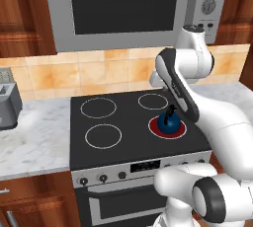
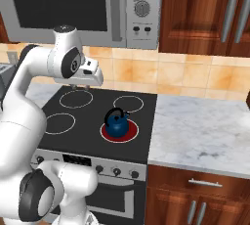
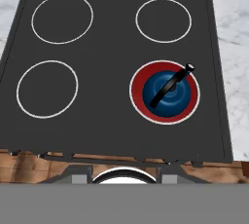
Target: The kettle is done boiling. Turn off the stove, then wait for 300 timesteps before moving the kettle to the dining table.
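**Inspector:** You have one stove (image 3: pixel 116 135) before you, and on it you can count four ringed burners. One burner (image 3: pixel 165 91) glows red; three are dark.

**Operator:** And vessels?

**Inspector:** You count one kettle (image 3: pixel 168 94), with one black handle.

**Operator:** Controls?

**Inspector:** You see three knobs (image 1: pixel 103 177) left of the front panel in the left base view, and three knobs (image 2: pixel 116 171) right of it in the right base view; the arm covers the rest. Above, you have one microwave (image 1: pixel 123 9). You also have one toaster (image 1: pixel 7 105), partly cut off.
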{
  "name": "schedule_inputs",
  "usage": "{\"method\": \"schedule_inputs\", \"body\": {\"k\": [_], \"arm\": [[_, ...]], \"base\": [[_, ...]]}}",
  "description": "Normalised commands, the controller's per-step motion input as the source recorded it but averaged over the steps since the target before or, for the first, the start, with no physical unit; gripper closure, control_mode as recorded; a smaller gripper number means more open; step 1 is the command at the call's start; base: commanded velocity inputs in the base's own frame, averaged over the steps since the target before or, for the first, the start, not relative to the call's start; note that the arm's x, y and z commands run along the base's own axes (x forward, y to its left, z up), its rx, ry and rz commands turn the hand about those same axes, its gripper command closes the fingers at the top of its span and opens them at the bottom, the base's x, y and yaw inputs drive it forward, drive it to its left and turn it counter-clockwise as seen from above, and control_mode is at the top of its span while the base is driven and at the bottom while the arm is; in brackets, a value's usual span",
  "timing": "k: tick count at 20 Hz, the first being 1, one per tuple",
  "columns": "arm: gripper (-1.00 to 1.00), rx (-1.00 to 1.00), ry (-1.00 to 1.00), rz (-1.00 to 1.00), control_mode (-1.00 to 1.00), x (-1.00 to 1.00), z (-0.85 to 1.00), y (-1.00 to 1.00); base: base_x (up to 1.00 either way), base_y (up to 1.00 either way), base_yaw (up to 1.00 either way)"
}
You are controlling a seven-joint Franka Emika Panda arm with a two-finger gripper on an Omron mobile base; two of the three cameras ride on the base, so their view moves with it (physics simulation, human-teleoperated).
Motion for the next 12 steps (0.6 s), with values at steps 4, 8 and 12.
{"method": "schedule_inputs", "body": {"k": [4, 8, 12], "arm": [[-1.0, 0.0, 0.0, 0.0, 1.0, 0.0, 0.0, 0.0], [-1.0, 0.0, 0.0, 0.0, 1.0, 0.0, 0.0, 0.0], [-1.0, 0.0, 0.0, 0.0, 1.0, 0.0, 0.0, 0.0]], "base": [[0.0, 0.13, 0.0], [0.0, 0.41, 0.0], [0.0, 0.41, 0.0]]}}
